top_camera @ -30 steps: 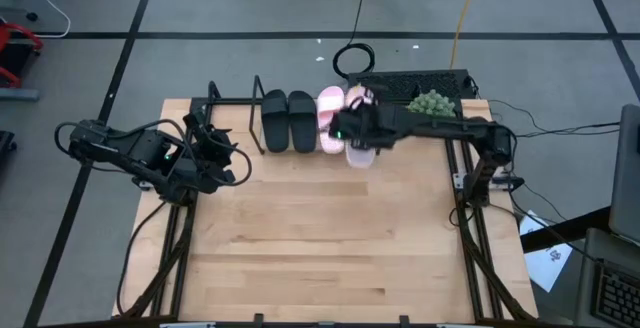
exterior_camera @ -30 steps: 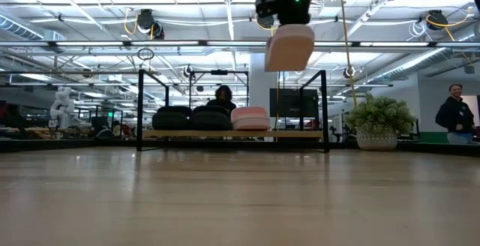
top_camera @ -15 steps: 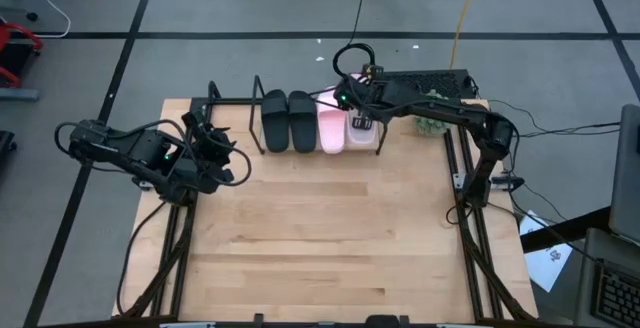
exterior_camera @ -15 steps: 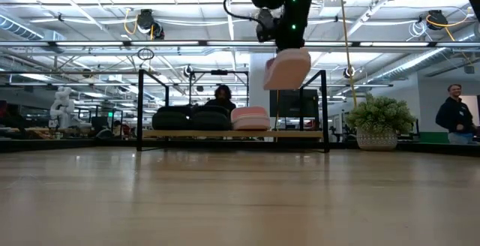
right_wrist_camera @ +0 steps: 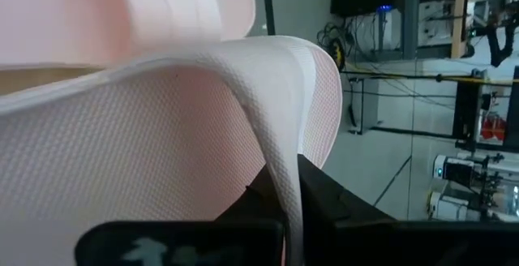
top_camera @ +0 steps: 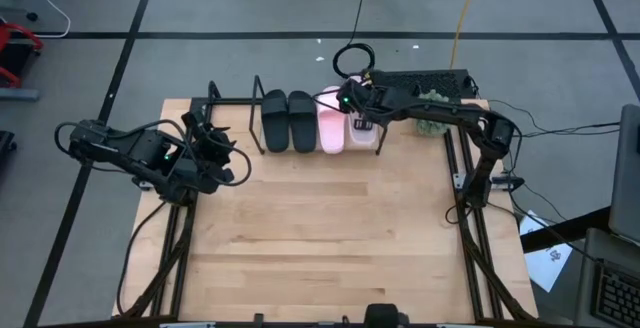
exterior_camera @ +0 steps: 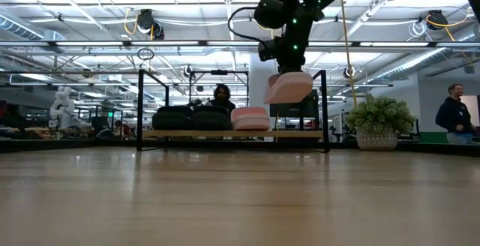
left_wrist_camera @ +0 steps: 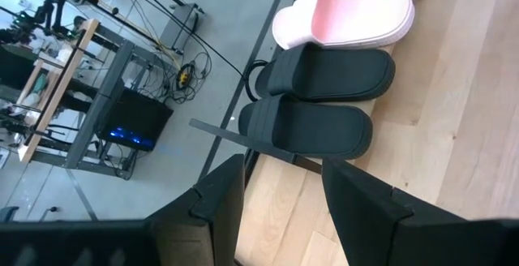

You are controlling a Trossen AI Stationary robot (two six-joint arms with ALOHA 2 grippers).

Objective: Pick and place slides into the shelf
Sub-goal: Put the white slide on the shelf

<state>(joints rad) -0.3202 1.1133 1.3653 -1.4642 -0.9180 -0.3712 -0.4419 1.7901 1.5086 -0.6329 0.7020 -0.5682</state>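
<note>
The right gripper is clamping its jaws fully shut on the wide strap of the last pale pink slide, near the upper centre of the high view, and is carrying it with its sole tilted above the one free spot on the shelf, so that it can likely be lowered beside its mate. In the right wrist view the thin strap is running between the dark fingers, pinched edge-on, a grip that is letting the sole hang below. The other pink slide and the black pair are already sitting side by side on the wooden board in a row, toes pointing the same way, leaving only the right-hand end open. The left gripper is waiting at the left of the tabletop with its jaws standing partly open and holding nothing, clear of the working arm. A potted plant is standing at the right of the low view. No brand, label or legible writing is showing on the slides or the shelf
</note>
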